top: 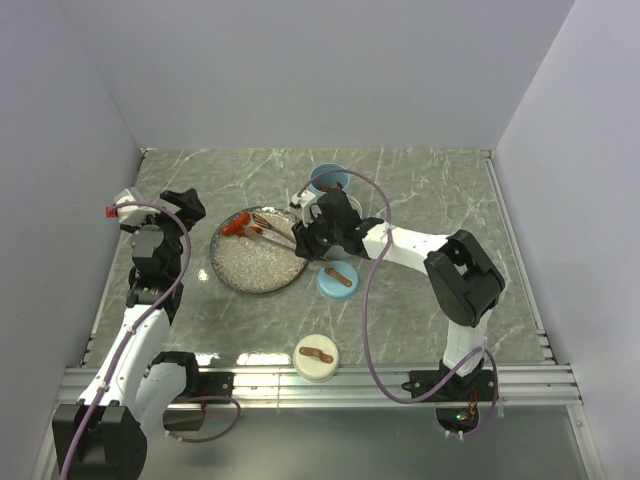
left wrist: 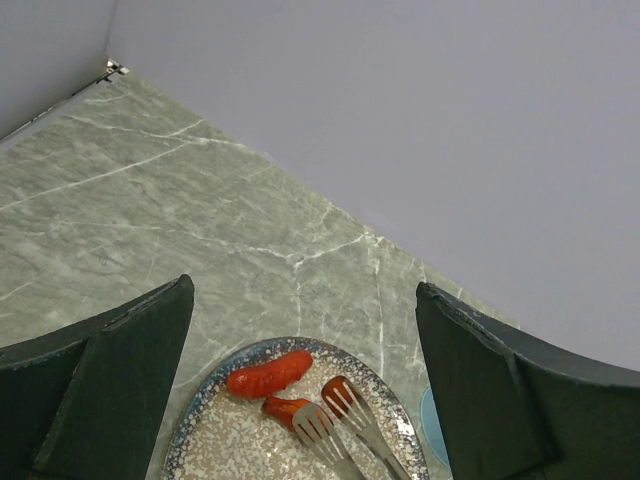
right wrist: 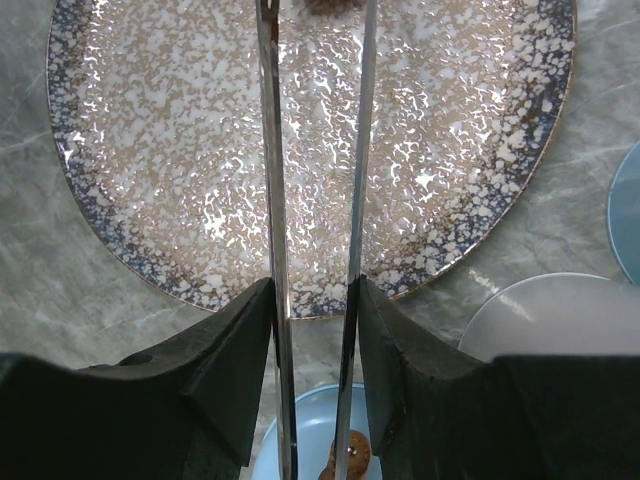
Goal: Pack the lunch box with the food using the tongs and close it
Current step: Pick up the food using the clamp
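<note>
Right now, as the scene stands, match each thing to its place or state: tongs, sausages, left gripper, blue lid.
Column 1
1. tongs
2. sausages
3. left gripper
4. blue lid

Column 2
A. open, holding nothing
B. beside the plate
C. held in the right gripper
D. lying on the plate

Pairs: 1-C, 2-D, 3-A, 4-B
</note>
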Tool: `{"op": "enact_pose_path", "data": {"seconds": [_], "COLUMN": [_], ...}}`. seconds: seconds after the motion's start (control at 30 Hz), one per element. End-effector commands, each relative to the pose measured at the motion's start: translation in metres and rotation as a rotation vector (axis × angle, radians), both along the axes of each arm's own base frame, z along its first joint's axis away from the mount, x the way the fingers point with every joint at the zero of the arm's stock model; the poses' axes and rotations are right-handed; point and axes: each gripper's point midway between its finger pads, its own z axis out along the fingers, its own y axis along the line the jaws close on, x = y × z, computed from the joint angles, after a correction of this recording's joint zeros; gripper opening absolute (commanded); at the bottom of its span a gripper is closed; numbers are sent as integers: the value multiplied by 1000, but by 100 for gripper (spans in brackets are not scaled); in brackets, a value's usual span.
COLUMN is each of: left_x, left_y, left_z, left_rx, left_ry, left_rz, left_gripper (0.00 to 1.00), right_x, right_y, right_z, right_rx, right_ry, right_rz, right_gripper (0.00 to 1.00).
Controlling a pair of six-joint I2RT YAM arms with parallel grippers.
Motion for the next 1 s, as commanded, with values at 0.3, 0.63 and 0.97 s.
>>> {"op": "enact_pose_path", "data": {"seconds": [0.3, 0.63, 0.97], "left_x": [-3, -3, -3], "left_y": [-1, -3, -4], "left_z": [12, 13, 13], "left_rx": [29, 31, 27], "left_ry": [-52, -54, -55], "left_rz": [-10, -25, -26], "left_gripper": [99, 99, 99], "right_x": [15, 23, 17], "right_y": [-3, -7, -7], "right_z": [1, -11, 0], "right_rx": [-55, -111, -85], "right_ry": [10, 21, 17], "right_rz": [-39, -64, -54], "right_gripper": [47, 48, 24]}}
